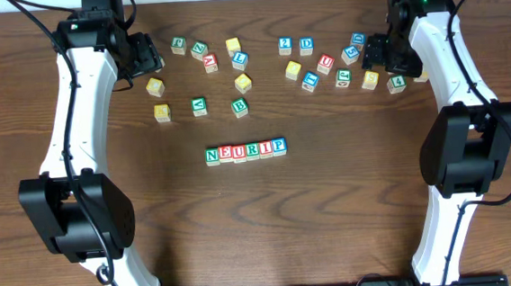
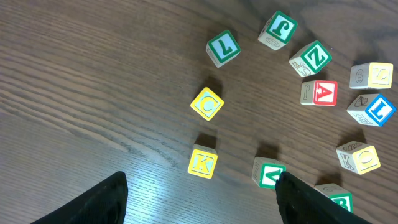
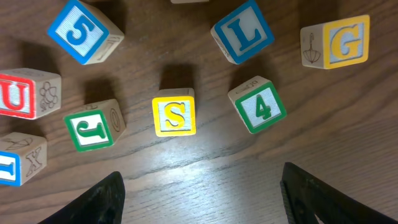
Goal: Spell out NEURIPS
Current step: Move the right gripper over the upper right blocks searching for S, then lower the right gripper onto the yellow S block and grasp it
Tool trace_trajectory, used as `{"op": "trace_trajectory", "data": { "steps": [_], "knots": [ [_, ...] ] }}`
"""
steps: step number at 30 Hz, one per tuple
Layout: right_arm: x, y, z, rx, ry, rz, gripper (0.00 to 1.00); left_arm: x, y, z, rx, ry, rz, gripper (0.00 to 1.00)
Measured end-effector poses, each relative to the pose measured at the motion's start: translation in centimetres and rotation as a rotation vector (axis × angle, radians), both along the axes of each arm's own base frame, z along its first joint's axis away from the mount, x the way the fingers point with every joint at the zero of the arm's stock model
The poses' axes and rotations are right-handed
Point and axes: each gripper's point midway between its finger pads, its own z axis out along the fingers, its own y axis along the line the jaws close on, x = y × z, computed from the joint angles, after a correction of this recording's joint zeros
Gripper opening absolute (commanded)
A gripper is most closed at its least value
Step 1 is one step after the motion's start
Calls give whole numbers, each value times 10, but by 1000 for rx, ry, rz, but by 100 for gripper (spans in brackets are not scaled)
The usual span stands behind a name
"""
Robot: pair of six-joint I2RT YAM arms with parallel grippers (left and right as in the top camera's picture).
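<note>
NEURIPS row (image 1: 245, 151) reads N-E-U-R-I-P, lying left-to-right mid-desk; the yellow S block (image 3: 174, 112) sits directly ahead of my right end effector (image 3: 199, 202), open and empty; left end effector (image 2: 199, 199) open too

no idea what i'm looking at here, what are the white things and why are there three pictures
The white things are two robot arms seen from a camera above a wooden table. Each arm ends in a gripper: left gripper, right gripper. The other two pictures come from small cameras on the wrists, looking down past each gripper's own dark jaws. Lettered wooden cubes lie scattered near each gripper, and a row of cubes in the middle reads NEURIP. A yellow S cube sits below the right gripper. Both sets of jaws are open and hold nothing.
</note>
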Motion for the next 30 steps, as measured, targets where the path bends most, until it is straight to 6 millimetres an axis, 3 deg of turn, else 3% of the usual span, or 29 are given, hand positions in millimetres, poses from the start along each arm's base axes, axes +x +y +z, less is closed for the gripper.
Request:
{"op": "trace_trajectory", "data": {
  "steps": [7, 20, 30],
  "knots": [
    [-3, 0, -10, 0, 11, 0, 74, 0, 0, 0, 0, 0, 0, 75],
    [16, -2, -48, 1, -85, -3, 70, 0, 0, 0, 0, 0, 0, 75],
    [30, 0, -55, 14, -156, 9, 53, 0, 0, 0, 0, 0, 0, 75]
  ]
}}
